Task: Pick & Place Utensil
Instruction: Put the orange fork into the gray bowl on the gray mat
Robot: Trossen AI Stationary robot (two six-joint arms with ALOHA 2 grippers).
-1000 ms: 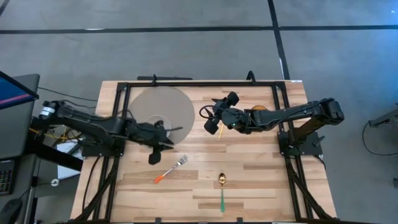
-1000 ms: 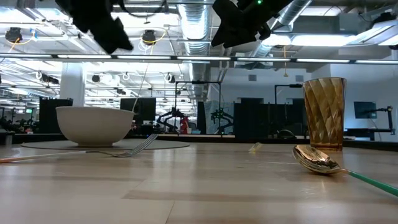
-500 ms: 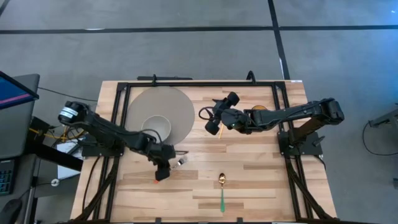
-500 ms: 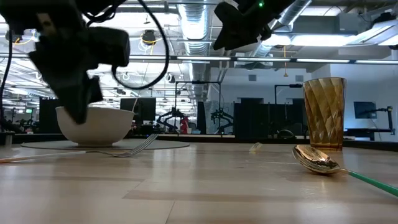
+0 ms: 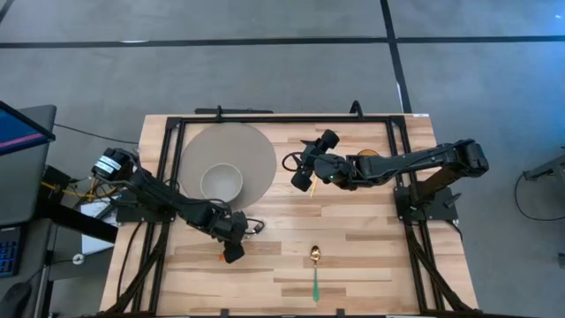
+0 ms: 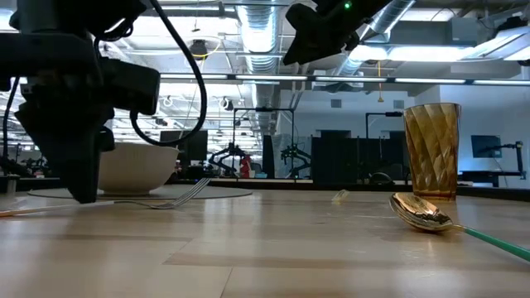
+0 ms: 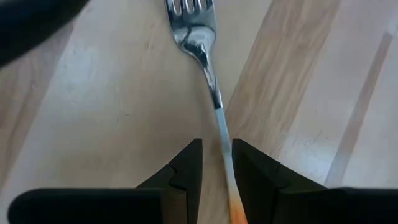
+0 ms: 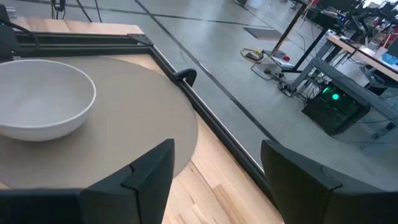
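My left gripper (image 7: 216,171) has just dropped over the fork (image 7: 205,68), fingers slightly parted astride its handle, gripping nothing yet; closing comes next.

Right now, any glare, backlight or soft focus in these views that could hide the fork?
Low view: bright ceiling lights backlight the scene, so the left end effector reads as a dark silhouette and the fork is thin and dim. Left wrist view: fork tines show specular glare; the near fingers look soft. High view: even light, but the arm covers most of the fork.
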